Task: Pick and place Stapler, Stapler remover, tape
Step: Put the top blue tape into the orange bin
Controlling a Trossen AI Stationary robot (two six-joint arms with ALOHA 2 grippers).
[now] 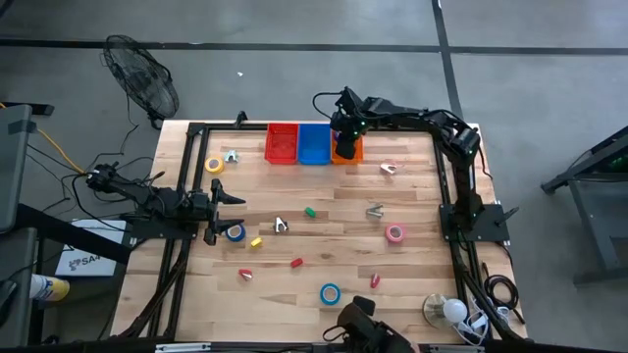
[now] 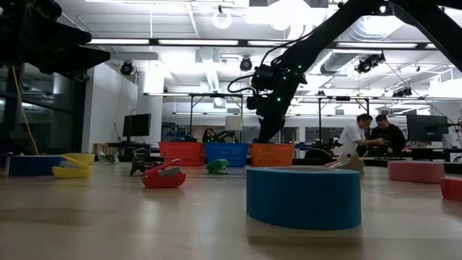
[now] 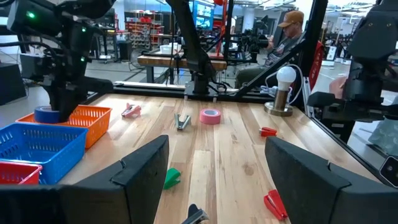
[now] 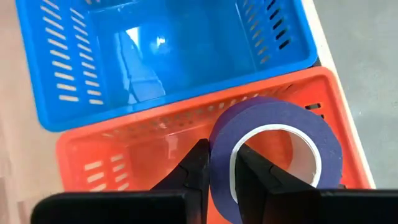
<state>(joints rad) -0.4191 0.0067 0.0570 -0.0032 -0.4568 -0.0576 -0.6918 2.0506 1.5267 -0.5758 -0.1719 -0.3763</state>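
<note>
1. I see a grey concrete floor (image 1: 549, 88) around my wooden table (image 1: 324, 245).
2. A black fan (image 1: 142, 74) stands far left.
3. Ceiling lights (image 2: 144, 42) shine over an open workshop.
4. Two people (image 2: 372, 135) sit far right at desks.

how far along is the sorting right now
Early. The blue basket looks empty. In hand: the right gripper holds a purple tape roll over the orange basket. Left: the pink tape, blue tape, yellow tape and scattered staple removers on the table.
</note>
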